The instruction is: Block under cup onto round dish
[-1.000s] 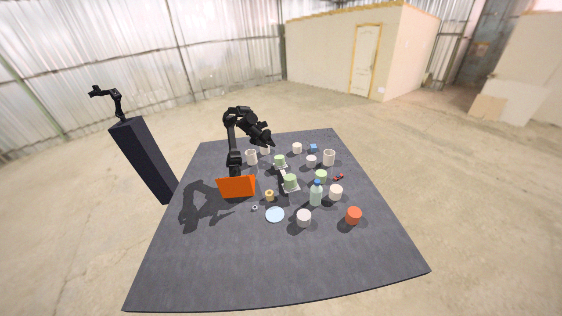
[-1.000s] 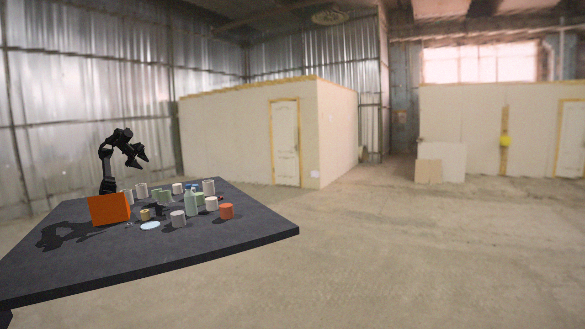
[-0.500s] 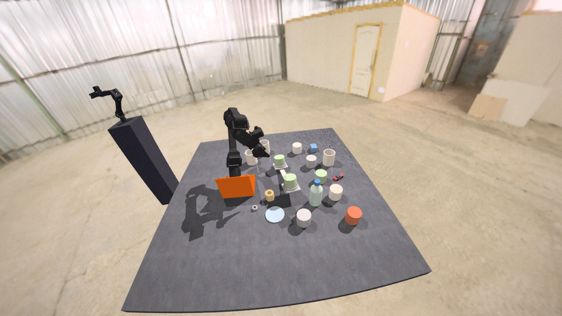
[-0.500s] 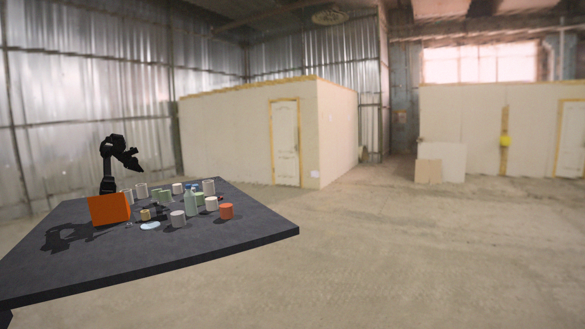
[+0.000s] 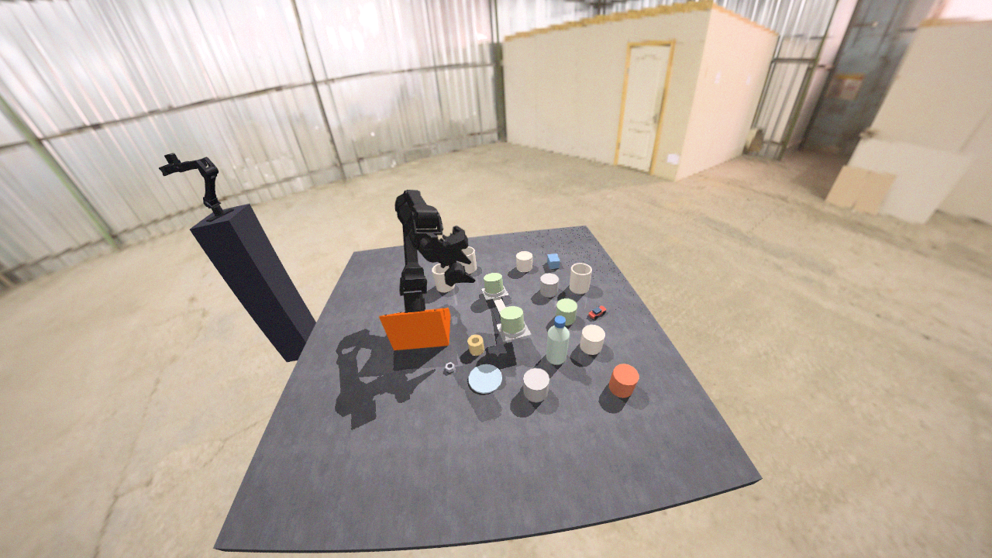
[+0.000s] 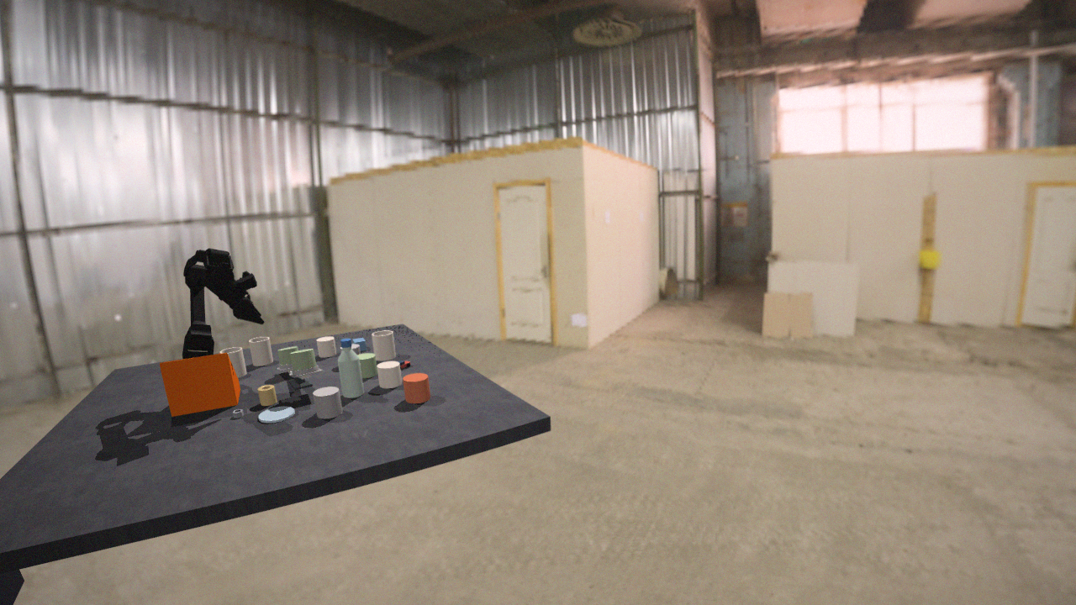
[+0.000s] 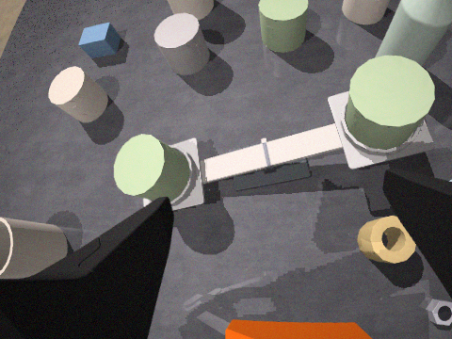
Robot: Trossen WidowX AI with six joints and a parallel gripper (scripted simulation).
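Two pale green cups stand upside down on the end plates of a small white balance [image 5: 501,303] [image 7: 277,153]. The far cup [image 5: 493,282] [image 6: 287,355] [image 7: 151,166] is nearer the arm's base; the near cup [image 5: 511,319] [image 6: 303,360] [image 7: 390,101] stands beside the bottle. The block is hidden. The round light blue dish [image 5: 484,378] [image 6: 276,414] lies in front of the balance and is out of the wrist view. My gripper [image 5: 463,272] [image 6: 251,308] [image 7: 278,194] is open and empty. It hangs above the table, just beside the balance on the arm's side.
An orange wedge [image 5: 416,328] stands by the arm's base. A yellow ring [image 5: 476,344] [image 7: 388,236] and a nut [image 5: 449,366] lie near the dish. A bottle [image 5: 556,341], a third green cup [image 5: 566,310] [image 7: 284,19], several pale cylinders and cups, a red cylinder [image 5: 623,380], a toy car [image 5: 596,311] and a blue cube [image 5: 552,260] crowd the far side.
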